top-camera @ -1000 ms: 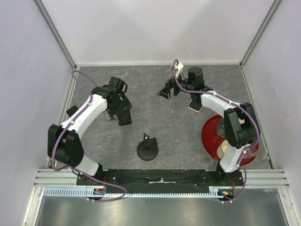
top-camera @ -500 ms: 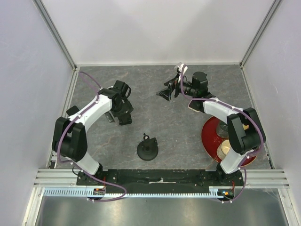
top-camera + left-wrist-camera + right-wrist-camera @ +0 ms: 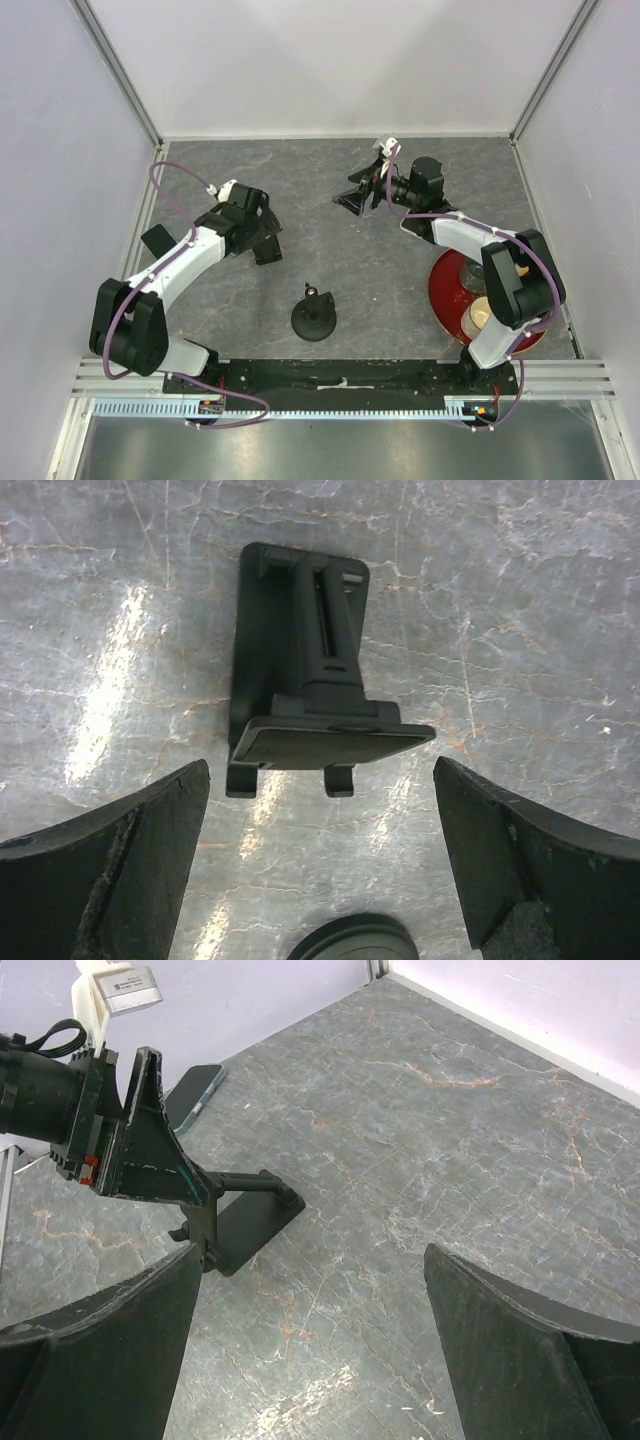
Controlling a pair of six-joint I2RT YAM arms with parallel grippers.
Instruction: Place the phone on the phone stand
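Seen from above, the phone (image 3: pixel 157 240) lies flat by the table's left edge, right beside the left arm, so it probably needs a pinch across its slim sides. The left gripper (image 3: pixel 258 230) hangs fully spread and empty. Its wrist view looks straight down on the phone stand (image 3: pixel 315 695), matte black moulded plastic with a ribbed arm and lipped cradle. The right wrist view shows the right gripper (image 3: pixel 310 1290) equally wide, holding nothing, above the veined grey table (image 3: pixel 450 1140).

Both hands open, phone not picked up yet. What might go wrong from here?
The phone lies flat close to the left wall, so a firm grip on it may be hard to get. The left hand hangs open directly over the phone stand and might knock it if it descends.
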